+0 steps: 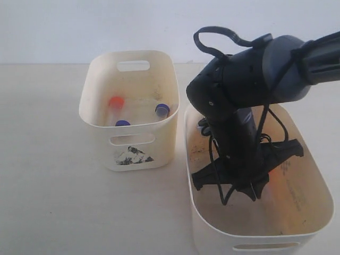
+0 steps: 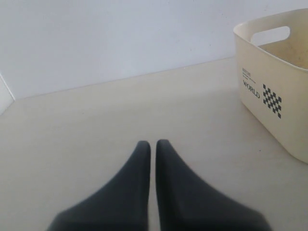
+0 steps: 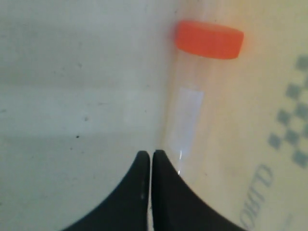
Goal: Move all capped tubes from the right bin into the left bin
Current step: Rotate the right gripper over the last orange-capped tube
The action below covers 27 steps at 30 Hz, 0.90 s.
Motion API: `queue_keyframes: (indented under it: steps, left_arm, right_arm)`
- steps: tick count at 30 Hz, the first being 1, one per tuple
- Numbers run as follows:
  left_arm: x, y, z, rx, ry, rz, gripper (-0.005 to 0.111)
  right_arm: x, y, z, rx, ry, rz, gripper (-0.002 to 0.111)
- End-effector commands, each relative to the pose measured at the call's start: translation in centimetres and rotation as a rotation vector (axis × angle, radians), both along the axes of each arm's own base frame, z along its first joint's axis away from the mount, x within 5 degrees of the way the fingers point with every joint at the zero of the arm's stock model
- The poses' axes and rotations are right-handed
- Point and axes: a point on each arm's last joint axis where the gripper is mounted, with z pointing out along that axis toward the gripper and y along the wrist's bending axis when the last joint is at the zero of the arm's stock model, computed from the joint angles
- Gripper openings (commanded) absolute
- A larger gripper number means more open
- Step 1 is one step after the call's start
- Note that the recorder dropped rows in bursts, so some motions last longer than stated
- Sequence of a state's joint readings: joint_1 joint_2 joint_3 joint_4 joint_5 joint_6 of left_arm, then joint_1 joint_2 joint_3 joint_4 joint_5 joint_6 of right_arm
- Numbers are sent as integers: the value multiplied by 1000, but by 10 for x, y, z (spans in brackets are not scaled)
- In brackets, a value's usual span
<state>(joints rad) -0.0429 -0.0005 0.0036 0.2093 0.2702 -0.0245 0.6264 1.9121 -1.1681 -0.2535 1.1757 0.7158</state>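
Lying beside the closed right gripper is an orange-capped tube.

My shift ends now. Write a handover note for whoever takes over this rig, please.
Left gripper: shut, holding nothing.
Right gripper: shut, empty, down inside the larger, wider cream plastic bin; a clear plastic tube with an orange-red cap lies beside its tips, not between them.
The smaller cream plastic bin with a torn sticker holds three capped tubes: one orange-red cap, two blue caps.
Done: three tubes across.
Left, as far as shows: open the right gripper, take that tube, move it over.
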Motion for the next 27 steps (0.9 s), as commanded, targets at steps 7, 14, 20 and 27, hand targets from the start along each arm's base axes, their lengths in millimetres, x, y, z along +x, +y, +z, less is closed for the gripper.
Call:
queue_keyframes:
  steps: [7, 14, 20, 27]
  left_arm:
    - [0, 0, 2, -17, -12, -1, 4]
    - [0, 0, 2, -17, -12, -1, 4]
    - [0, 0, 2, -17, -12, -1, 4]
    - [0, 0, 2, -17, -12, -1, 4]
  right_arm:
    - [-1, -5, 0, -51, 44, 69, 2]
    - [-1, -4, 0, -44, 52, 72, 57]
    - [1, -5, -5, -77, 22, 7, 105]
    - [2, -5, -18, -103, 54, 8, 105]
